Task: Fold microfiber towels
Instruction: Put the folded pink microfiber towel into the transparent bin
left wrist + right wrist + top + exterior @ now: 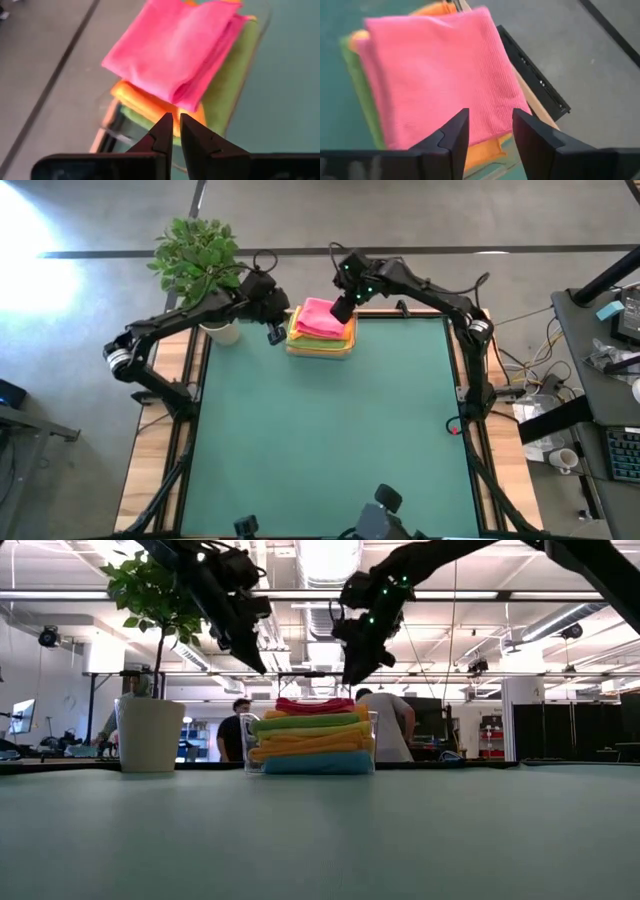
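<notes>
The microfiber towels (322, 328) lie folded in a stack inside a clear tray (371, 745) at the far edge of the green counter (330, 440), about midway between left and right. The low view shows the layers from the bottom up: light blue, orange and yellow, green, orange, and a pink towel (437, 75) on top. A potted plant (200, 260) stands just left of the stack, at the counter's far left corner.

These cloths look soft, light and limp, with a fuzzy nap that should give the fingers good purchase rather than slip. A folded one will likely sag and fall open if lifted by a single layer, so the safer hold is judged to be a pinch over a folded edge or corner that catches all the layers at once. The tray looks light too and might shift if a towel is dragged instead of lifted.

The right gripper (489, 131) hovers just above the near right part of the pink towel, pointing down, its fingers released and apart with nothing between them. Its arm reaches in from the right side of the counter, elbow bent. The left gripper (173, 131) hangs just left of the stack, above the tray's left edge, angled downward, its fingers clenched together on nothing. Its arm stretches in from the left, passing by the plant.
</notes>
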`<act>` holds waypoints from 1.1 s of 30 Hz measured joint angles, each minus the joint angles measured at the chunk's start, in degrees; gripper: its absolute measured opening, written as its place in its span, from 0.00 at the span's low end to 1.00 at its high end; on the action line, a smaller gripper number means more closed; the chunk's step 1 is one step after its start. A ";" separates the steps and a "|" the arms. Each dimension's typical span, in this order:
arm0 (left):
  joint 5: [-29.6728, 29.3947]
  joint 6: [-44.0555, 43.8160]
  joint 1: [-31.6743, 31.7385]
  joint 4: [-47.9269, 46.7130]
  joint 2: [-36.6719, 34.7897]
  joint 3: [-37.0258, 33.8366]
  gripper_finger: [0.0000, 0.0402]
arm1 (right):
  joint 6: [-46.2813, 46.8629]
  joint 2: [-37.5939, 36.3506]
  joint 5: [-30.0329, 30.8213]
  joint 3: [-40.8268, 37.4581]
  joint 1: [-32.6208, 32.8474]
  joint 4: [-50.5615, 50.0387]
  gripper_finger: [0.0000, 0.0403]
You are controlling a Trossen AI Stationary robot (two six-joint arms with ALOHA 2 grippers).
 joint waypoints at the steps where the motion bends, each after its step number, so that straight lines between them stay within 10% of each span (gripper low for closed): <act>1: -0.65 -0.03 0.01 0.02 -0.34 0.00 0.05 | 0.06 -0.32 -0.67 0.27 0.00 0.04 0.36; 33: -0.89 -3.21 -0.16 7.07 14.37 -1.33 0.05 | 4.44 4.80 -8.71 -2.68 2.95 1.69 0.15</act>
